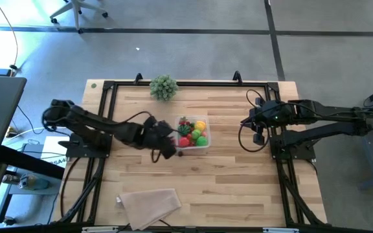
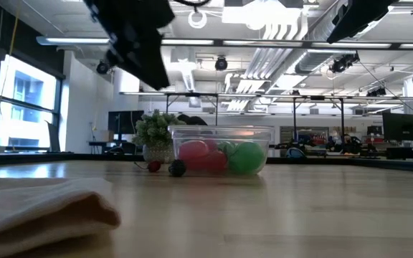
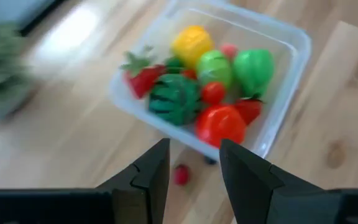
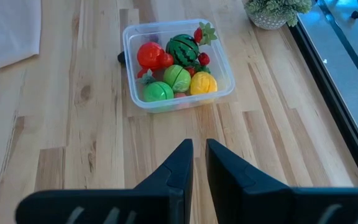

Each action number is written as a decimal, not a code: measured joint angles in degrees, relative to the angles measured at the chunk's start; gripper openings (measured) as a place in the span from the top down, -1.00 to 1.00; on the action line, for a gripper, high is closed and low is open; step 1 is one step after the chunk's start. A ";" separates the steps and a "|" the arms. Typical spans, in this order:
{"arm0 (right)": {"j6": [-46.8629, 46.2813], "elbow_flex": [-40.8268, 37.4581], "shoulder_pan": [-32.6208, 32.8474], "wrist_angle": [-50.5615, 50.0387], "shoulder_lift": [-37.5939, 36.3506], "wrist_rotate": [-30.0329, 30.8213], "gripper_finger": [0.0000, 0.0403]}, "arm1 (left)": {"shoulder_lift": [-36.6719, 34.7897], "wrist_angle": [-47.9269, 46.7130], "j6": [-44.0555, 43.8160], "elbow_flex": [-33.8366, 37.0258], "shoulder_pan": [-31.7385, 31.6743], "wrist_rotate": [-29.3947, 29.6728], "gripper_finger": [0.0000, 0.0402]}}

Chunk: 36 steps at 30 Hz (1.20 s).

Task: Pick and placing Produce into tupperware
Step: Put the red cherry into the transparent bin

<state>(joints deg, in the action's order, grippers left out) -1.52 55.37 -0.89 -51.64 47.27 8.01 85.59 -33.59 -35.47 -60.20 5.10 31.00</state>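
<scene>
Bare table (image 1: 238, 175) surrounds the tupperware (image 1: 204, 146), except two small pieces (image 3: 180, 175) and the left claw (image 1: 167, 150) alongside.

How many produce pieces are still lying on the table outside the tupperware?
2: a small red piece and a small dark piece, side by side on the wood just outside the tupperware wall nearest the left gripper. Others may be hidden behind the container.

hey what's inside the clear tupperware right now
The tupperware holds a striped watermelon, a strawberry, a red tomato, two green pieces and a yellow one. Anything beneath them is hidden.
</scene>
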 joint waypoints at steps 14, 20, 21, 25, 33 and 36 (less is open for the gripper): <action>0.00 0.00 0.01 -0.01 -0.01 -0.01 0.83 | -6.55 12.77 -21.15 21.79 10.77 11.94 0.35; 0.01 0.00 0.02 0.00 0.04 -0.02 0.83 | -7.05 25.52 -22.05 29.26 12.96 15.16 0.35; 0.02 0.02 0.02 0.02 0.00 0.00 0.83 | -7.05 26.26 -22.07 29.77 12.97 15.16 0.35; 0.02 0.00 0.01 0.00 0.00 -0.02 0.83 | -6.45 28.01 -22.09 30.20 12.90 14.70 0.35; 0.01 0.01 0.02 0.00 0.01 -0.01 0.83 | -2.47 31.78 -19.81 30.25 12.88 13.63 0.35; 0.02 0.02 0.00 0.00 0.00 0.00 0.83 | -1.30 32.13 -17.25 30.27 12.88 13.59 0.35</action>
<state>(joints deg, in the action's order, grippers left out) -1.50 55.40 -0.89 -51.64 47.27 8.01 84.30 -1.46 -52.72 -29.93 17.98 44.58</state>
